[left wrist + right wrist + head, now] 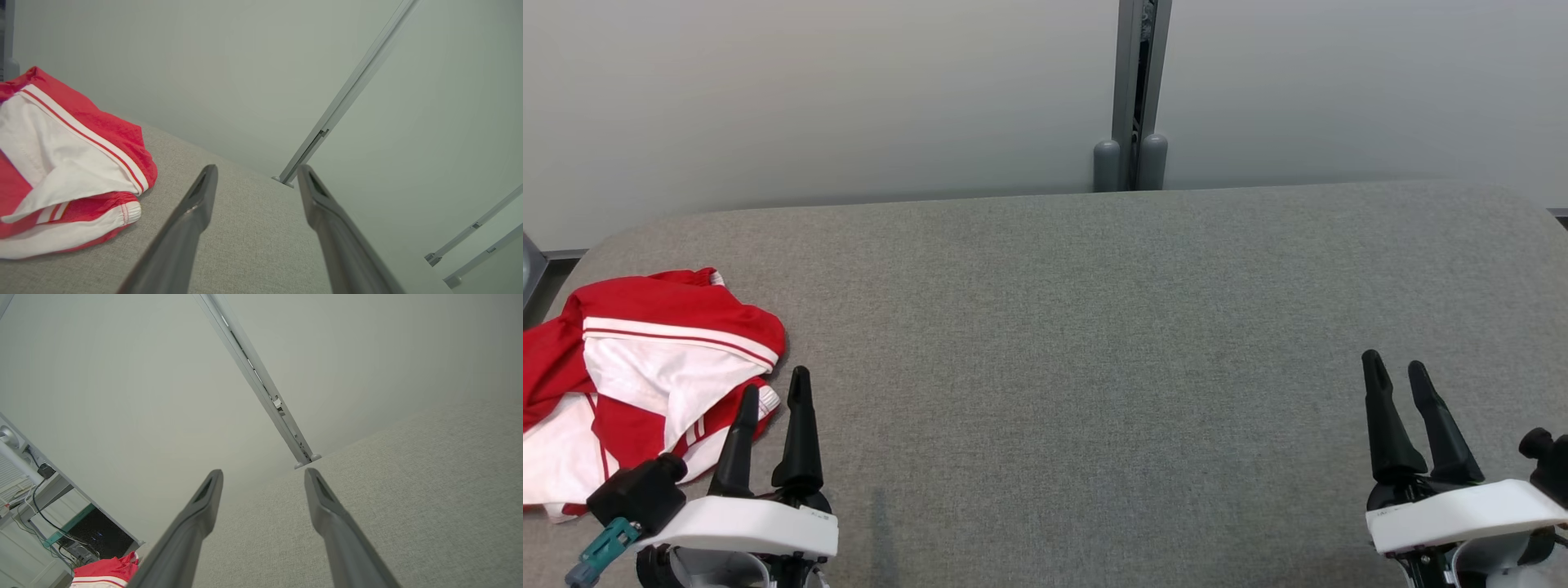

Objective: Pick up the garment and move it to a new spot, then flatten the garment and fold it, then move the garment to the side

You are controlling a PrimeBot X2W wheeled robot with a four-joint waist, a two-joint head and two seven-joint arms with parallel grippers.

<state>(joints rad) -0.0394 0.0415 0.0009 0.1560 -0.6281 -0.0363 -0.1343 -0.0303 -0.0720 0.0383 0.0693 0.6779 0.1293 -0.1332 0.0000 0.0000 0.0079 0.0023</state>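
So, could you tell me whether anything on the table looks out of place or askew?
Only the red and white garment: it lies crumpled in a heap at the far left end of the grey table, layers bunched over one another rather than flat. The left gripper stands open beside it. Nothing looks spilled or damaged.

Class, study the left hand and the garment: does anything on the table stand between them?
Nothing visible does. The open left hand sits at the garment's right edge. The table toward the middle, where the garment could go, shows no obstacle either.
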